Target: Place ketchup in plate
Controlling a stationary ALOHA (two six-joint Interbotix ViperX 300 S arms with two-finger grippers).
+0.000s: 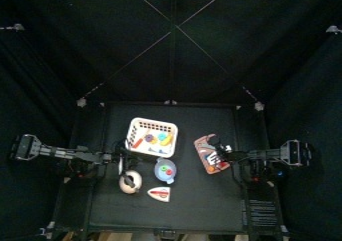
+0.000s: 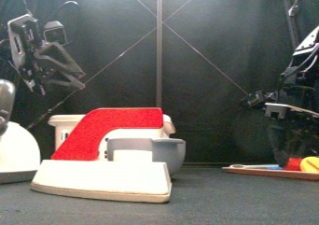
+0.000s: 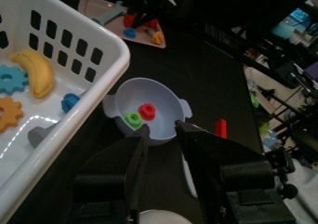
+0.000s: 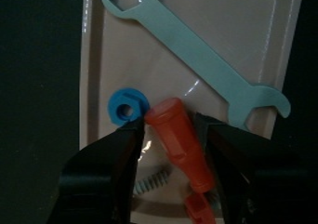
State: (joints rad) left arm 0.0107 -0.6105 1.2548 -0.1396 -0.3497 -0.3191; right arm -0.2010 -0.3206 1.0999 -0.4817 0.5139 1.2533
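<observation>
Right gripper (image 4: 174,127) was seen spread wide, ketchup (image 4: 181,167) laid between its jaws on the tray (image 4: 112,42), blue ring (image 4: 125,105) just off one jaw tip, wrench (image 4: 205,56) further out; left gripper (image 3: 165,137) was held slightly parted, empty.

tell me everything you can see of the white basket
The white plastic basket is rectangular, with slotted side walls and a thick rolled rim. It sits upright on the black table, toward the back. Inside lie small toy pieces: a yellow banana shape, a blue gear and an orange piece. In the left wrist view, its near wall stands close beside a small pale blue bowl; contact is unclear.
</observation>
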